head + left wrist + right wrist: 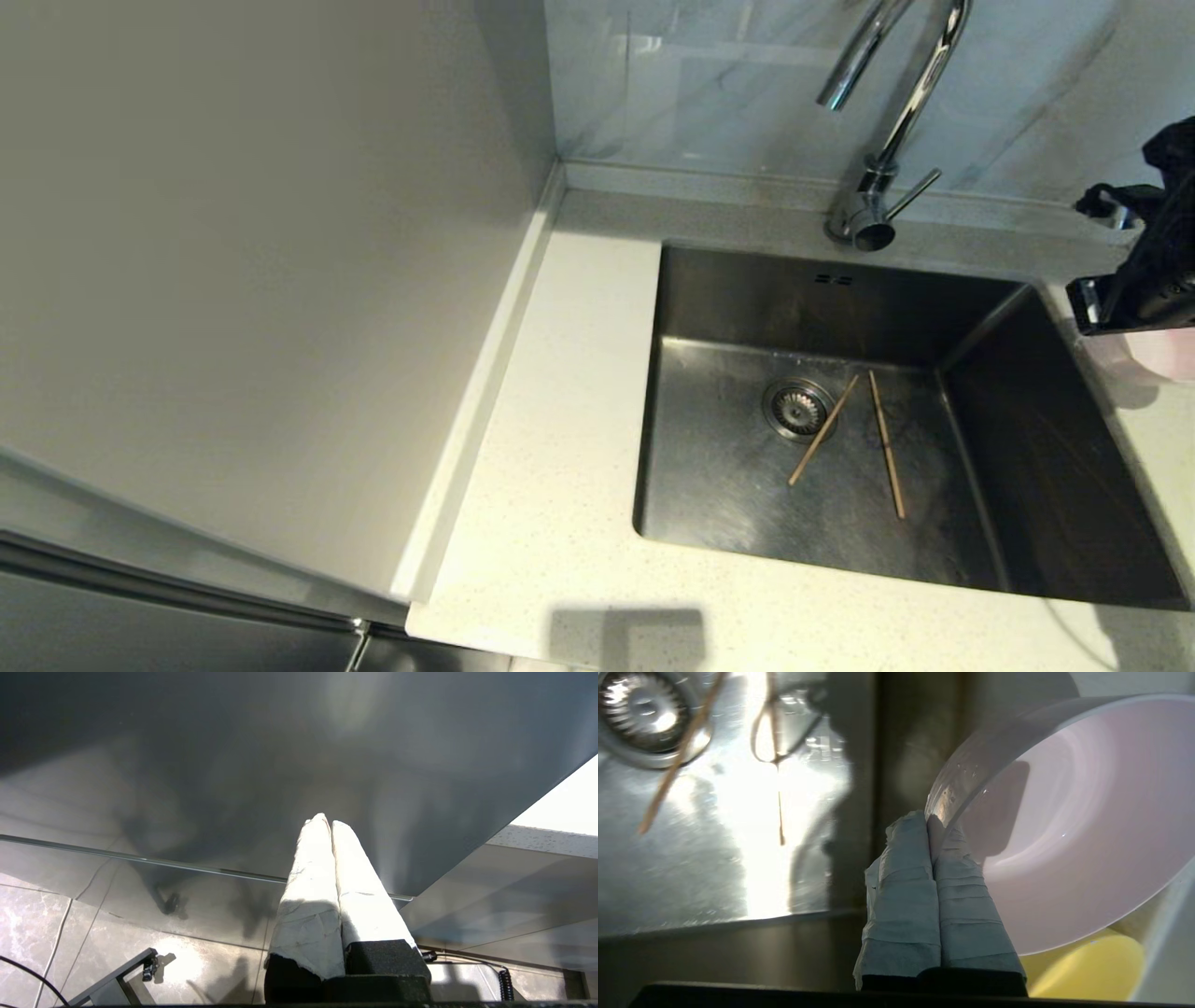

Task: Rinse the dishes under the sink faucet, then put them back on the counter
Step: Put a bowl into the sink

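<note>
My right gripper (930,823) is shut on the rim of the pale pink bowl (1087,826), which is tilted. In the head view the pink bowl (1162,355) shows under the black right arm (1144,280), over the counter's right side beside the sink (822,299). Just beneath the pink bowl sits the yellow bowl (1092,970). Two wooden chopsticks (823,429) (887,457) lie on the sink floor, one across the round drain (796,408). The chrome faucet (910,103) arches over the basin's back. My left gripper (327,821) hangs shut and empty below counter level.
The speckled counter (560,467) runs left of and in front of the sink. A tall grey panel (261,280) stands along its left side. The faucet's side lever (915,194) points right. Dark cabinet fronts and a tiled floor (93,933) fill the left wrist view.
</note>
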